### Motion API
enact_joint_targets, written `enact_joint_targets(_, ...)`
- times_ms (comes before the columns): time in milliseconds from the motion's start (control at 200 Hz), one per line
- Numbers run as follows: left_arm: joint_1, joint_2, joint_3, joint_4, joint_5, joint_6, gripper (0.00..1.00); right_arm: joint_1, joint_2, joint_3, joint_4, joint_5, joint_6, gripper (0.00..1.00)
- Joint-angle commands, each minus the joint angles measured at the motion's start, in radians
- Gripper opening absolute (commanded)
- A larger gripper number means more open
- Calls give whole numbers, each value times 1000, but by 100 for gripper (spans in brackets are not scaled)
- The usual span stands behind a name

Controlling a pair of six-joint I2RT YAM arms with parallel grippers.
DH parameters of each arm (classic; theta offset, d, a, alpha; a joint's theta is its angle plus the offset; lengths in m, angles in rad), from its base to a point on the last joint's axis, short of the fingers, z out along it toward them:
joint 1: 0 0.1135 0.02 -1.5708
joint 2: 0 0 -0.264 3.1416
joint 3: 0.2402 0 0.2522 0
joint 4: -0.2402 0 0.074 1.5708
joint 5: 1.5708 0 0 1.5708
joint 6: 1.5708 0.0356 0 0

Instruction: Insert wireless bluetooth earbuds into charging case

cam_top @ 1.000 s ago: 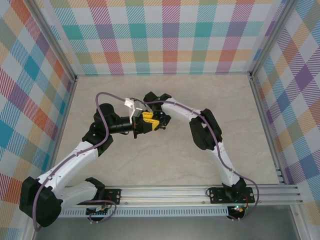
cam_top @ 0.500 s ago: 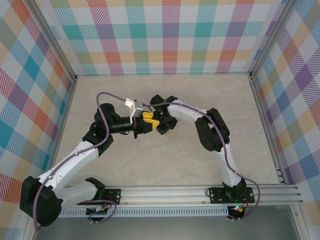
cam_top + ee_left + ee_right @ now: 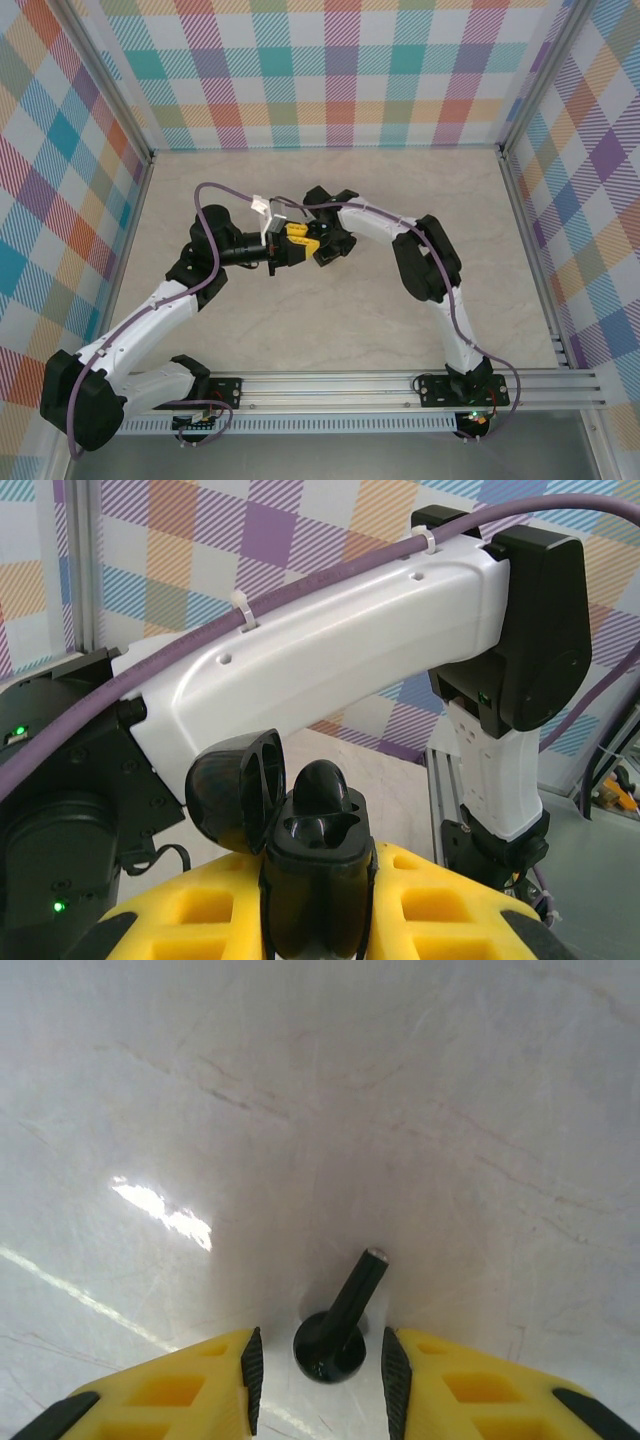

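Since you looked a second ago, your right hand (image 3: pixel 322 1360) has slid a little right, open around a black earbud (image 3: pixel 338 1318) low in frame. Your left hand (image 3: pixel 318 920) squeezes the open case (image 3: pixel 312 865), another earbud (image 3: pixel 320 783) inside.

The bottom of the charging case (image 3: pixel 315 880) is cut off by the picture's lower edge, down in the left tool (image 3: pixel 318 920). The black earbud (image 3: pixel 338 1330) sits inside the right tool (image 3: pixel 318 1365), but that tool isn't pinching it.
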Motion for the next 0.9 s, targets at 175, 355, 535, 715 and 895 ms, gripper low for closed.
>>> enact_joint_targets(175,9,-25,0,60,-47,-34,0,-56,-98,-10,73,-85,95,34)
enact_joint_targets(355,9,-17,-13,95,-48,-62,0,-76,-53,32,12,8,131,27)
enact_joint_targets(535,10,-19,-14,95,-54,-57,0,-76,19,95,-46,46,132,19)
enact_joint_targets(715,9,-21,-14,91,-58,-54,0,-75,54,121,-60,16,125,19)
enact_joint_targets(895,9,-23,-14,92,-59,-54,0,-69,101,159,-88,-11,108,19)
